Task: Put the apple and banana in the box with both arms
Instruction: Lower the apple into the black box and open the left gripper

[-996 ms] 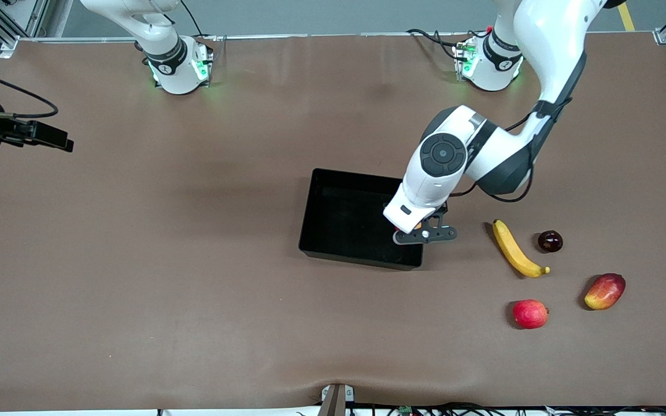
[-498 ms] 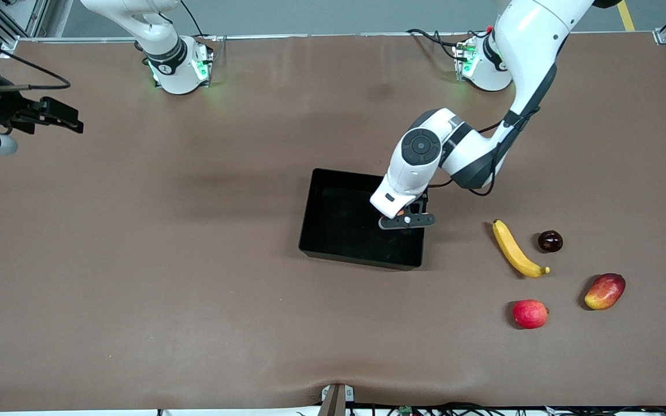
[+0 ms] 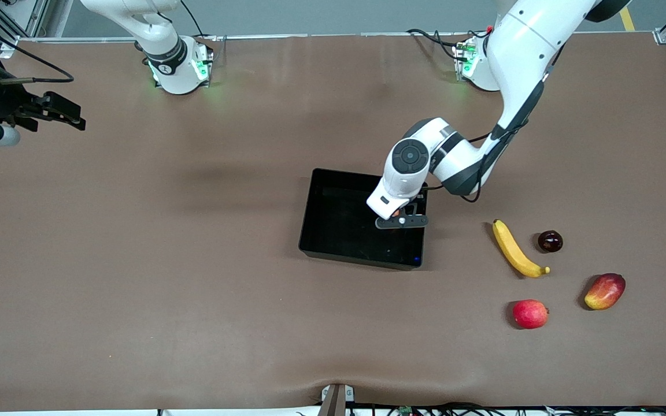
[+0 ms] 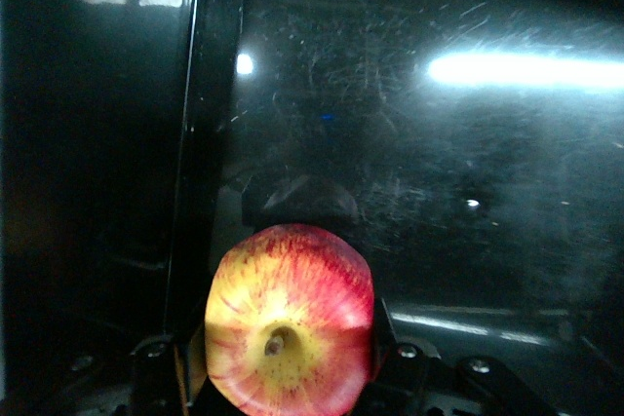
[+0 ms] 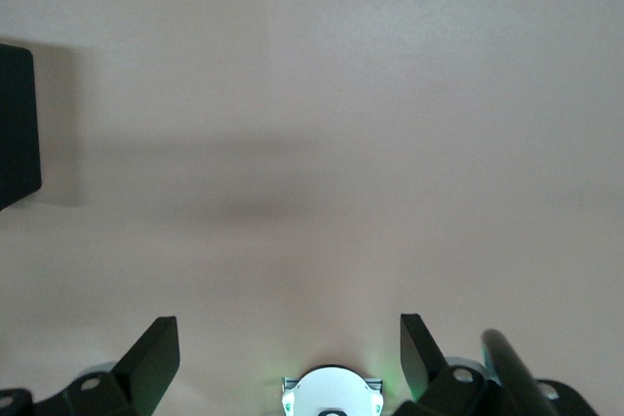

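Note:
My left gripper (image 3: pixel 400 221) is shut on the apple (image 4: pixel 291 328), red with yellow streaks, and holds it over the inside of the black box (image 3: pixel 356 261), near the wall at the left arm's end. In the left wrist view the box's glossy floor (image 4: pixel 439 192) and one wall (image 4: pixel 200 143) lie under the apple. In the front view the apple is almost hidden by the hand. The yellow banana (image 3: pixel 515 249) lies on the table beside the box, toward the left arm's end. My right gripper (image 3: pixel 67 112) is open and empty above the right arm's end of the table; it also shows in the right wrist view (image 5: pixel 288 323).
A small dark round fruit (image 3: pixel 550 241) lies beside the banana. An oval red-and-yellow fruit (image 3: pixel 604 291) and a pinkish-red round fruit (image 3: pixel 530 314) lie nearer the front camera. A corner of the box (image 5: pixel 18 124) shows in the right wrist view.
My left gripper has carried the apple from over the box's end wall to over its inside. My right gripper has shifted toward the bases' side.

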